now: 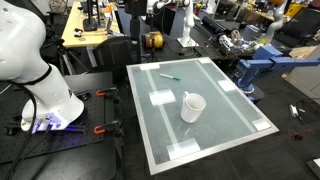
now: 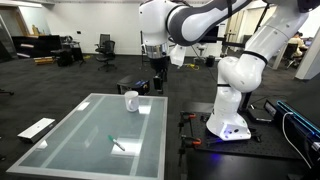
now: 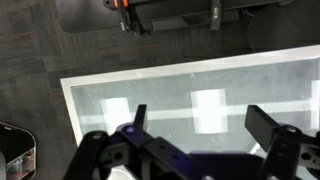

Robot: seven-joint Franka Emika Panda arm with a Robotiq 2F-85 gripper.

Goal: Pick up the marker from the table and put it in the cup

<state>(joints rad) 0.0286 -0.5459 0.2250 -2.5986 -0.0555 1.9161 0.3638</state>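
Note:
The green marker (image 1: 168,76) lies flat on the pale glassy table (image 1: 218,92), toward its far side; it also shows in an exterior view (image 2: 117,144) near the table's front. The white cup (image 1: 192,106) stands upright near the table's middle and shows in both exterior views (image 2: 131,101). My gripper (image 2: 157,68) hangs high above the table's side nearest my base, above and a little to one side of the cup. In the wrist view the gripper (image 3: 200,125) is open and empty, looking down on the table (image 3: 250,80). The marker shows partly in the wrist view.
White tape squares (image 1: 160,98) (image 3: 208,108) mark the tabletop. My white base (image 1: 45,95) stands beside the table, with red-handled clamps (image 1: 100,128) by it. Cluttered benches and a blue fixture (image 1: 255,65) stand beyond. A black box (image 2: 135,86) sits behind the table.

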